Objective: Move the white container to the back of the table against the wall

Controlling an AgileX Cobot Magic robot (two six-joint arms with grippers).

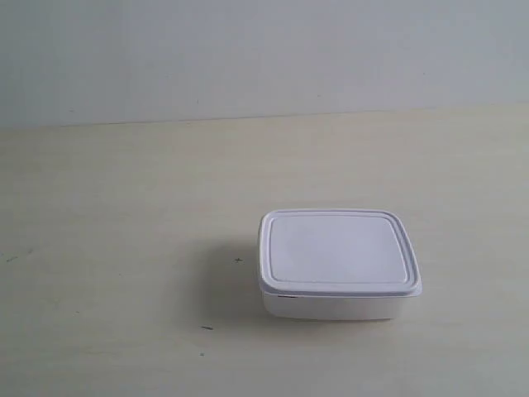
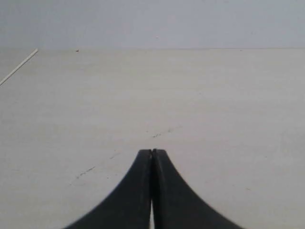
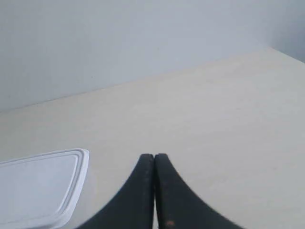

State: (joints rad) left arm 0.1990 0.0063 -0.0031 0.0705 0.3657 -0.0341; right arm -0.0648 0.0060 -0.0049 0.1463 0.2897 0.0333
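Observation:
The white container stands lidded on the table, toward the front right of the exterior view, well short of the wall. Neither arm shows in the exterior view. A corner of the container's lid lies beside my right gripper, which is shut with nothing between its black fingers and does not touch the box. My left gripper is shut too, empty, over bare tabletop, and the container is out of its view.
A few tiny dark specks mark the tabletop near the container. The table's back edge meets the wall straight ahead of the left gripper. A table side edge shows in the left wrist view.

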